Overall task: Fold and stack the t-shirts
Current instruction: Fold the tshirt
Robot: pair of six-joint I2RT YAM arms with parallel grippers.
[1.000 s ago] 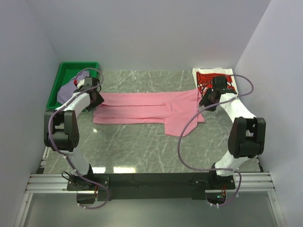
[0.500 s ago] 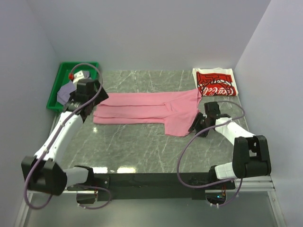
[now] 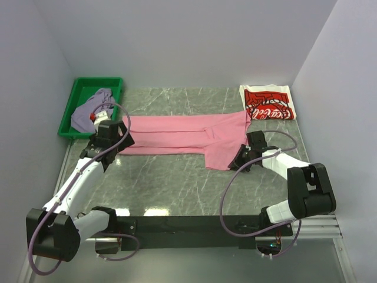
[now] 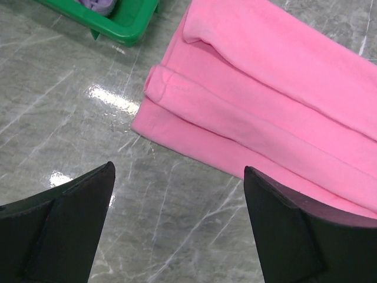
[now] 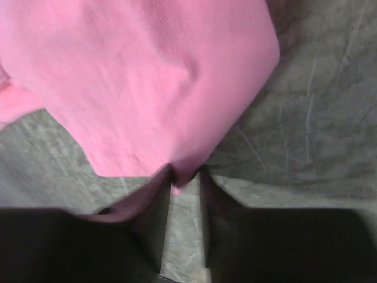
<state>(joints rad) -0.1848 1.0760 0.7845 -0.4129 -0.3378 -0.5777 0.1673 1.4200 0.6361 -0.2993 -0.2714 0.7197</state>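
Currently right pincer nips only a sliver at the near-right corner of pink tee; that thin bite could slip free when lifted; left pincer gapes wide beside its left end.

I count one pink t-shirt, one white t-shirt with a red print, and one lavender-grey t-shirt, so three in all. I see one green bin, one marble table, and two arms: left arm and right arm.

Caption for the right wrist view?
Right gripper, fingers nearly together, straddles a pink t-shirt corner on the grey table.
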